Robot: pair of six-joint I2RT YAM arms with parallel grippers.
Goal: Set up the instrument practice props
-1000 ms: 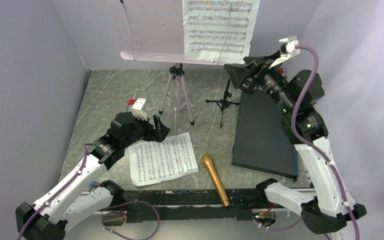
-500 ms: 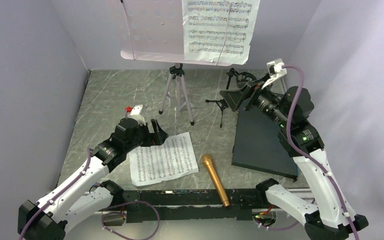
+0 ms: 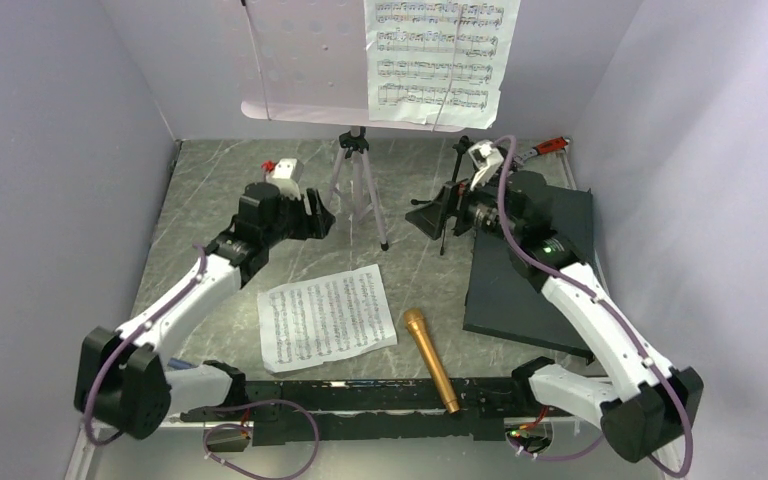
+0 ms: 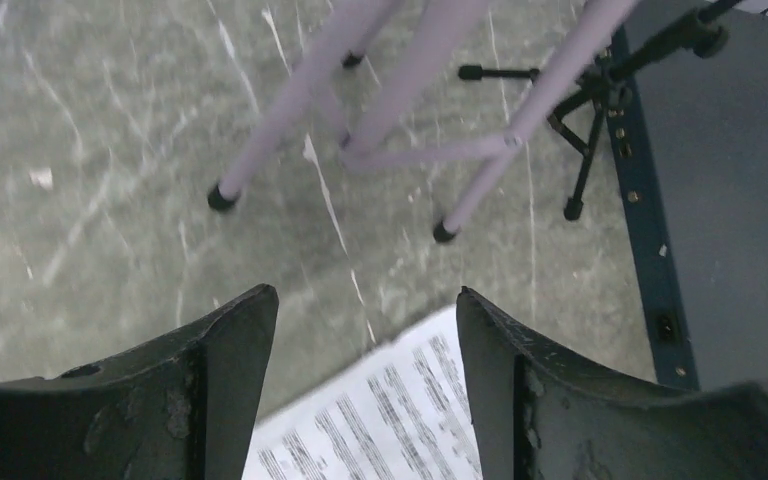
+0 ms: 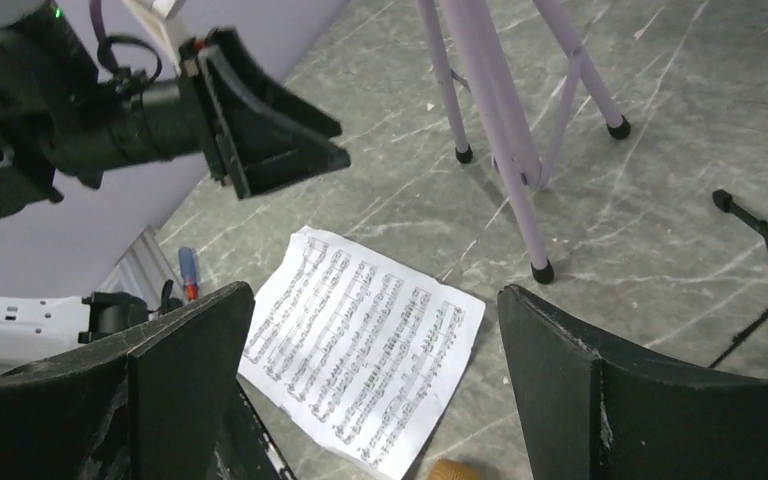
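Note:
The lilac music stand (image 3: pixel 358 185) rises at the back, with one printed sheet (image 3: pixel 440 55) on the right half of its desk (image 3: pixel 300 60). A second sheet (image 3: pixel 325 317) lies flat on the table, and the gold microphone (image 3: pixel 430 358) lies to its right. The black mic stand (image 3: pixel 450 205) stands right of the tripod. My left gripper (image 3: pixel 318 215) hovers open and empty left of the tripod legs (image 4: pixel 400 90), above the flat sheet's far corner (image 4: pixel 390 420). My right gripper (image 3: pixel 430 215) hangs open and empty beside the mic stand, looking down at the flat sheet (image 5: pixel 350 350).
A dark grey slab (image 3: pixel 535 270) lies on the right, under my right arm. A red-handled wrench (image 3: pixel 550 146) rests at the back right corner. A blue-handled tool (image 5: pixel 188 272) sits by the table's near rail. Purple walls close in on three sides.
My left gripper moved back toward the tripod, its jaws narrowing a little. My right gripper swung down and left from the stand's desk to the mic stand.

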